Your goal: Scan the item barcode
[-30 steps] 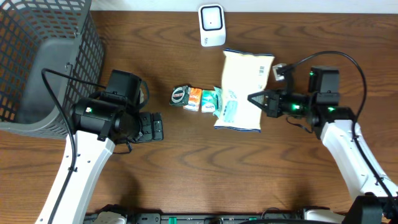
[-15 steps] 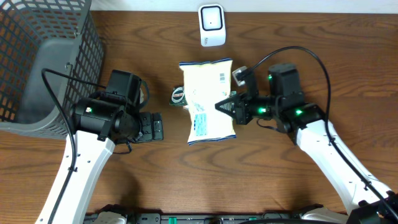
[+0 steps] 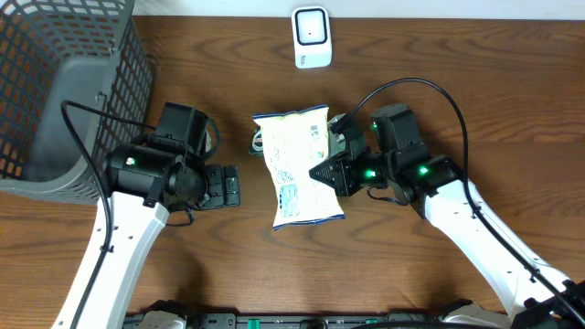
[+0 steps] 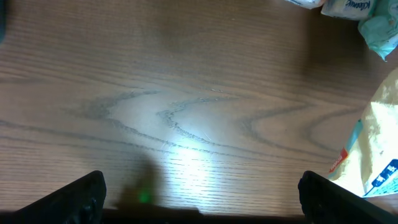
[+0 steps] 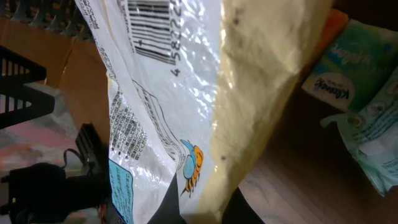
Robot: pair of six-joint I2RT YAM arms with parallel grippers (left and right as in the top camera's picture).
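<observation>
A pale yellow snack bag (image 3: 297, 169) hangs above the table's middle, pinched at its right edge by my right gripper (image 3: 322, 174), which is shut on it. Its barcode (image 3: 316, 129) faces up near the bag's far end. The right wrist view has the bag (image 5: 186, 93) filling the frame, its barcode (image 5: 155, 25) at the top, and the right gripper (image 5: 208, 208) clamped on its lower edge. The white scanner (image 3: 311, 37) stands at the table's far edge. My left gripper (image 3: 228, 185) rests open and empty left of the bag; the left gripper (image 4: 202, 199) has only bare wood between its fingers.
A grey mesh basket (image 3: 55, 82) fills the far left corner. Small tissue packs (image 5: 348, 81) lie on the table under and behind the bag; one end peeks out at its left (image 3: 260, 139). The bag's edge (image 4: 376, 155) shows at the right of the left wrist view.
My right arm has carried the bag leftward from the right of the table to the middle, tilting it. The left arm has not moved.
</observation>
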